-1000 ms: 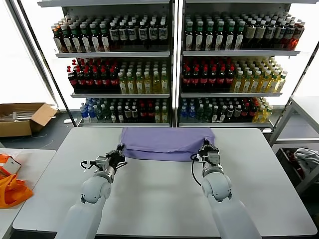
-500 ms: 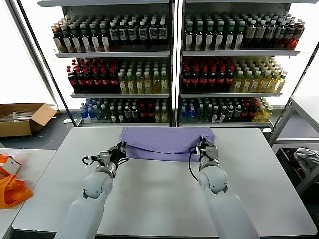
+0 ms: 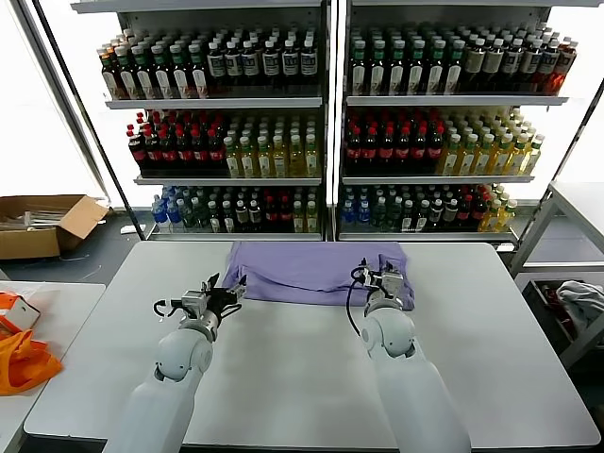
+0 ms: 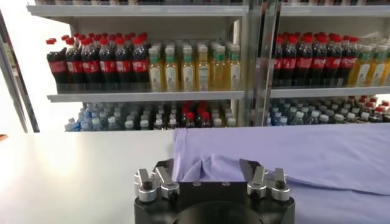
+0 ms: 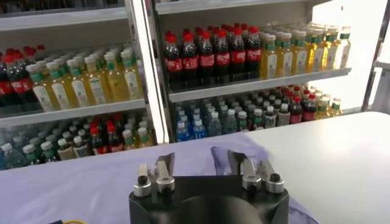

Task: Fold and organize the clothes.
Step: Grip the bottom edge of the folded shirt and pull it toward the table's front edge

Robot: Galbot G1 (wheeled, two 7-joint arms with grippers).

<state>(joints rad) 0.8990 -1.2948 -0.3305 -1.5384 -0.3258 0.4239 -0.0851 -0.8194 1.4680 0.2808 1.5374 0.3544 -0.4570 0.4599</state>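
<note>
T-shirt point(image 3: 316, 272) folded flat at far centre of surface point(image 3: 283, 377). Left end effector point(image 3: 224, 293), fingers apart, at its near-left corner. Right end effector point(image 3: 385, 280), fingers apart, over near-right edge. Neither holds fabric.

Three cameras: one on the head, one on each wrist.

The head view looks forward and down from above onto the white table point(image 3: 311, 368), with both arms reaching away from it toward the drink shelves point(image 3: 326, 123). Each wrist view sits low and very near, just behind its own gripper, the left gripper point(image 4: 210, 178) and the right gripper point(image 5: 204, 173), facing the same shelves. All three share the lavender T-shirt point(image 3: 316, 272) and the bottles behind it.
</note>
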